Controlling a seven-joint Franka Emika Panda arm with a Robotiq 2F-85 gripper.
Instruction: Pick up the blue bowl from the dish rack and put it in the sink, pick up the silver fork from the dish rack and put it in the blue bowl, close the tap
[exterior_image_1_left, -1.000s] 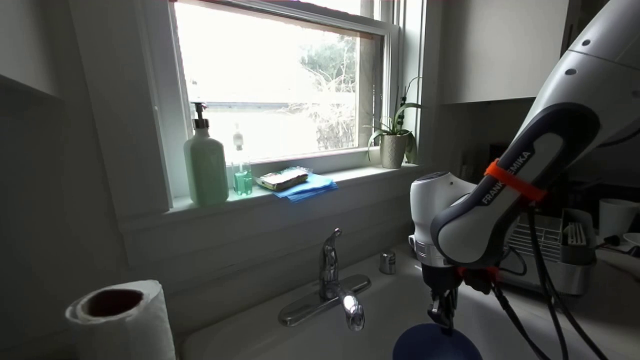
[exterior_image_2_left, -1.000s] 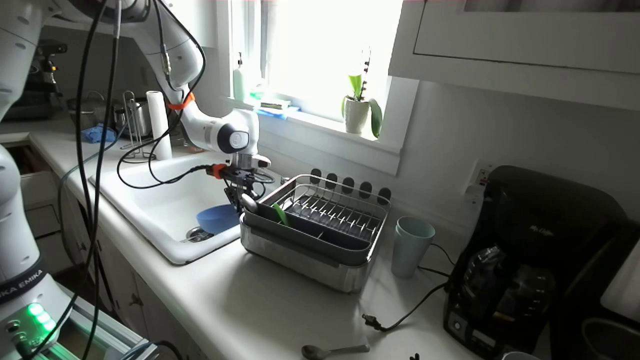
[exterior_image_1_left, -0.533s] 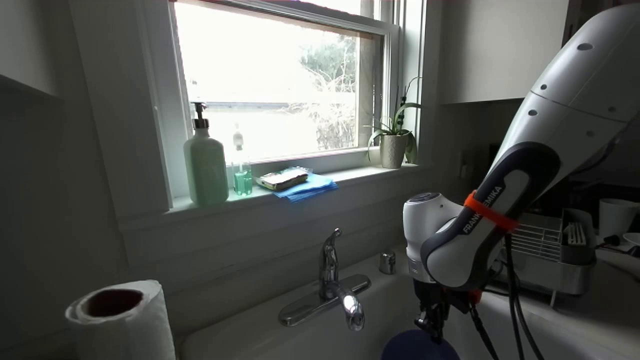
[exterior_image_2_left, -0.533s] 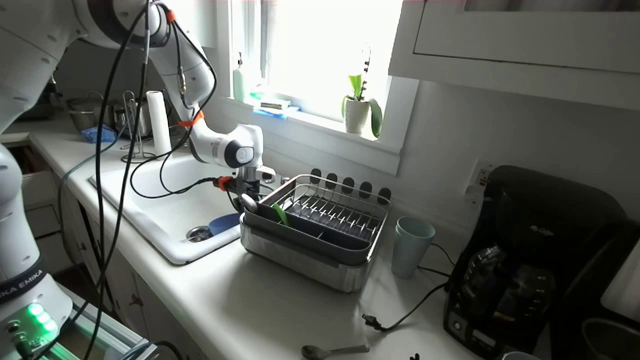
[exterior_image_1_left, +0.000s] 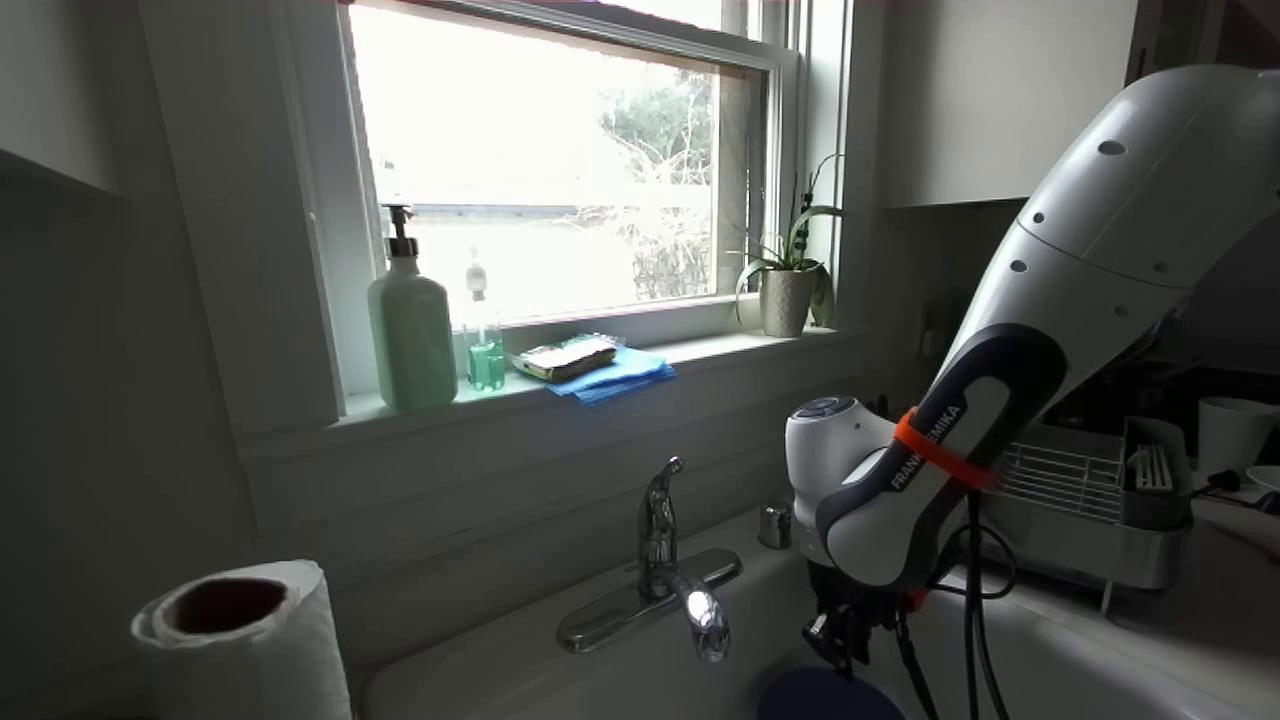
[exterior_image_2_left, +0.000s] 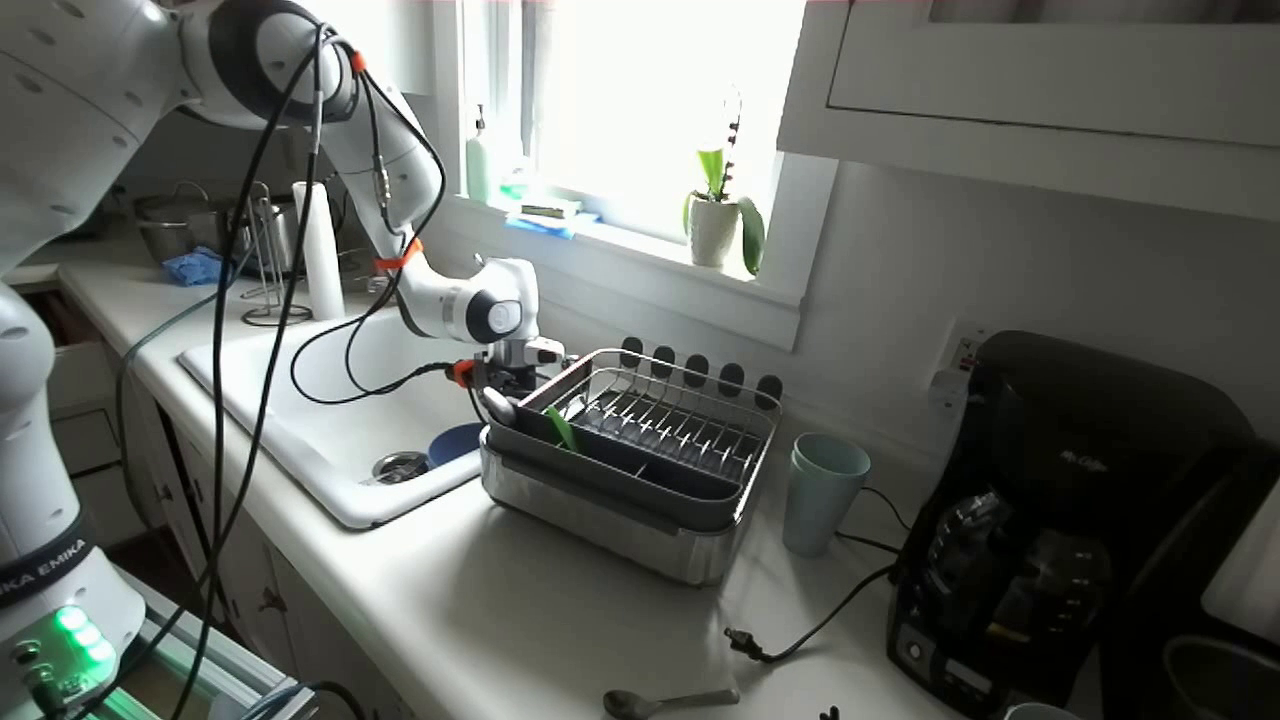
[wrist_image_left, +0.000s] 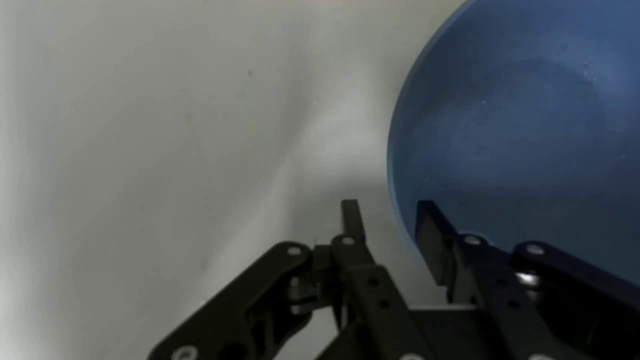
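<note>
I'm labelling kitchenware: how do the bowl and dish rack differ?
The bowl is round, the dish rack rectangular. The bowl is plain blue, the dish rack silvery and dark grey. The bowl is inside the sink, the dish rack on the counter. Both are open on top.

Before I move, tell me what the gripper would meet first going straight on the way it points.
Likely the blue bowl: in the wrist view, the open gripper has one of its fingers over the bowl's inside, the other outside it, above the sink. Depth is unclear.
</note>
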